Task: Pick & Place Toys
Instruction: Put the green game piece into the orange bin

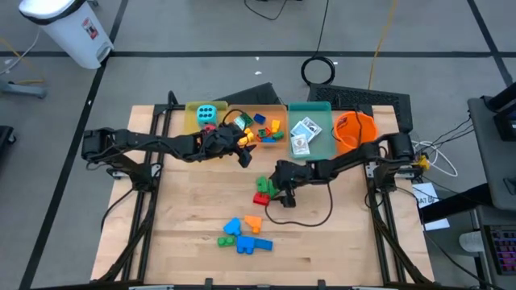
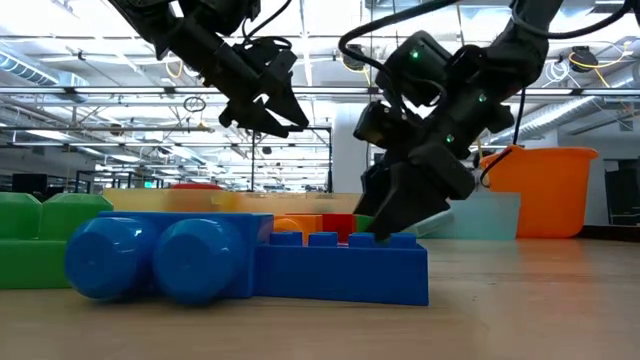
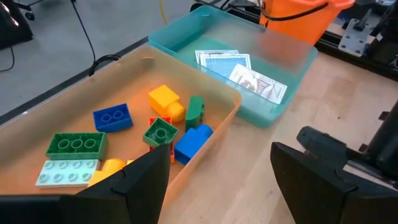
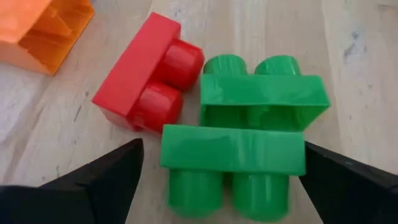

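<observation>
Green bricks: you have two green bricks (image 4: 249, 130) lying on their sides on the bare wood near the table's middle, touching each other, studs pointing opposite ways.
Red brick: a red brick (image 4: 146, 71) lies just beside them, also tipped on its side.
Right gripper: your right gripper (image 4: 221, 171) hangs low over the nearer green brick, fingers spread wide to either side of it, nothing held.
Loose bricks: blue and orange bricks (image 1: 244, 234) sit in a cluster nearer the table's front edge.
Left gripper: your left gripper (image 3: 217, 180) hovers above the near edge of the orange tray (image 3: 214, 127), fingers apart and empty.
Orange tray: it holds mixed small bricks (image 3: 158, 127).
Teal tray: card packs (image 3: 239, 71) lie in the teal tray (image 3: 283, 109).
Yellow tray: the cyan die (image 1: 206, 113) sits in the yellow tray (image 1: 191, 122).
Orange bucket: the orange bucket (image 1: 355, 130) lies beside the teal tray.
</observation>
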